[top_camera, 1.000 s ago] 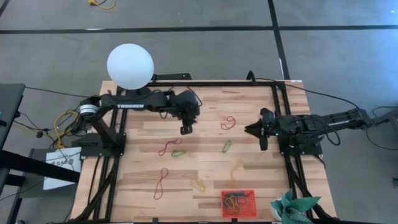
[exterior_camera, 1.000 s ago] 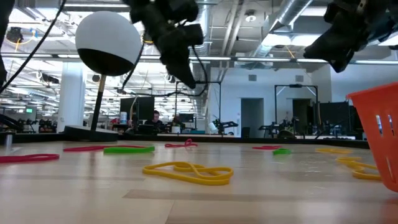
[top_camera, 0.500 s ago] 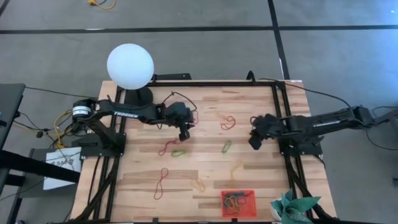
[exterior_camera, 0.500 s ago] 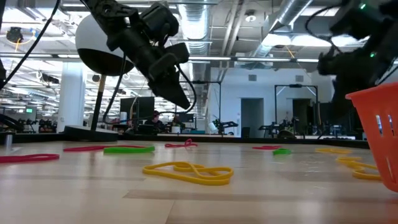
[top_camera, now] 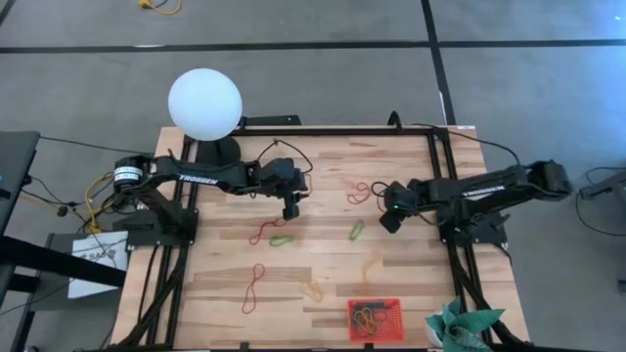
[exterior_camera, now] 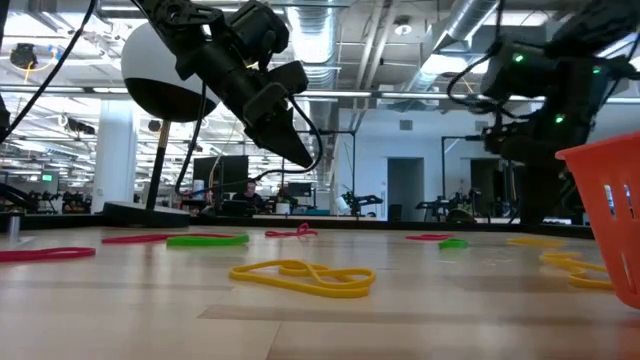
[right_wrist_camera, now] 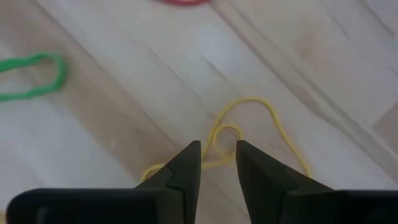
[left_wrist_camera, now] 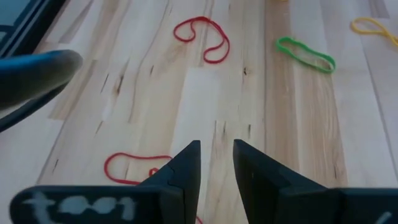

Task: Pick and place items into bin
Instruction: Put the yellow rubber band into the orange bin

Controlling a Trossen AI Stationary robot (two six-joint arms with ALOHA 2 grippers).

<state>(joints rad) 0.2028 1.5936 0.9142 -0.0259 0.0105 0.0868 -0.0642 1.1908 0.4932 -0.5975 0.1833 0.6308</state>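
Observation:
Rubber-band loops lie flat on the wooden table (top_camera: 323,161): red ones (top_camera: 359,192) (top_camera: 262,231) (top_camera: 254,286), green ones (top_camera: 282,240) (top_camera: 357,230), yellow ones (top_camera: 372,264) (top_camera: 311,290). The red-orange bin (top_camera: 375,318) stands at the near edge with several bands inside. My left gripper (top_camera: 290,209) hangs part open and empty above the table, just beyond the red and green bands; its wrist view shows a red loop (left_wrist_camera: 202,38) ahead. My right gripper (top_camera: 385,219) hangs part open and empty right of the green band, and a yellow loop (right_wrist_camera: 249,134) shows past its fingers.
A white globe lamp (top_camera: 204,103) stands at the table's far left corner. A teal-green leafy plant stands at the near right corner beside the bin. Black frame rails (top_camera: 442,186) run along the table's sides. The bin's wall (exterior_camera: 605,215) shows in the low view.
My left gripper has come down and tipped toward the red and green bands. My right gripper has gone mainly lower, reaching out over the table near the green and yellow bands. No band has moved.

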